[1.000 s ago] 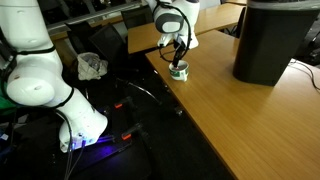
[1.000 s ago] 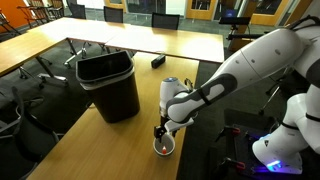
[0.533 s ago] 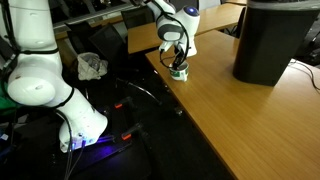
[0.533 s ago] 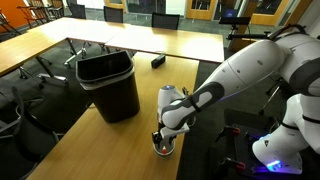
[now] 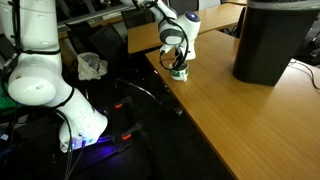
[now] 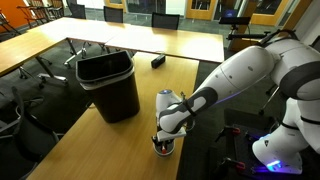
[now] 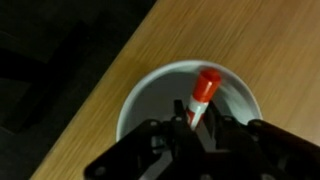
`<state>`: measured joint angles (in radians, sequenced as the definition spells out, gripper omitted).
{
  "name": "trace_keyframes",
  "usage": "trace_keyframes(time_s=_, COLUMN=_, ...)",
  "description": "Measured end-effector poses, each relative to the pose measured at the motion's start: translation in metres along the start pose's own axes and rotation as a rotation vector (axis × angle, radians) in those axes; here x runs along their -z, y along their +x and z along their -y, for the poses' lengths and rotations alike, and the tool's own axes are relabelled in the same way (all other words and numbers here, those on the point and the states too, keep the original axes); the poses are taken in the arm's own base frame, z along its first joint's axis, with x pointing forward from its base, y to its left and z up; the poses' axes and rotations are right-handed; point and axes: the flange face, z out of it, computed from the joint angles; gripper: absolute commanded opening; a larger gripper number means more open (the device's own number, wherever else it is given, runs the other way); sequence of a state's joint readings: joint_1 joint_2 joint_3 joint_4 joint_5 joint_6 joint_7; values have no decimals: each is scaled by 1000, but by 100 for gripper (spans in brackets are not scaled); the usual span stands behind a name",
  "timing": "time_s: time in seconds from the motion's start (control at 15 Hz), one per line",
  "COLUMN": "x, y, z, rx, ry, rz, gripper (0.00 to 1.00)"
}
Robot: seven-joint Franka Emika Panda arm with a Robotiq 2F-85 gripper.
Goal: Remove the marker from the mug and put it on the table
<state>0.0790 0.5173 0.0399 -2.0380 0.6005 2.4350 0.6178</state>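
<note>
The white mug [image 7: 137,93] stands on the wood-grain table [image 7: 255,45], close to its dark edge. The red marker [image 7: 206,88] leans in the mug with its red end up and a whitish part below. My gripper [image 7: 193,117] reaches down into the mug, its two fingers closing around the marker, not yet shut on it. In both exterior views the gripper [image 5: 178,64] [image 6: 161,139] covers part of the mug [image 5: 180,73] [image 6: 163,149], but the marker's red end shows in the second.
A big black bin [image 5: 276,40] [image 6: 109,84] stands on the table [image 5: 240,115] [image 6: 105,150] a short way from the mug. A small dark object [image 6: 158,61] lies at the far end. The table's edge [image 5: 165,78] drops to cables and the robot base [image 5: 80,125].
The gripper has come down into the mug and its fingers are closing from wide open around the marker. The mug has stayed in place.
</note>
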Motion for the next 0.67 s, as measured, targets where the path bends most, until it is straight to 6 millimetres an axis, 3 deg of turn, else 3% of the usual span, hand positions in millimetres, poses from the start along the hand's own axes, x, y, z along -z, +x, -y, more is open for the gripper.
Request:
trace_keyframes(time_s=0.33, x=9, y=-4, z=8, rx=21, ry=-6, rz=-23, gripper=5)
trace_keyframes(time_s=0.67, x=55, y=-24, z=19, rx=79, ry=-8, rz=-22, gripper=5)
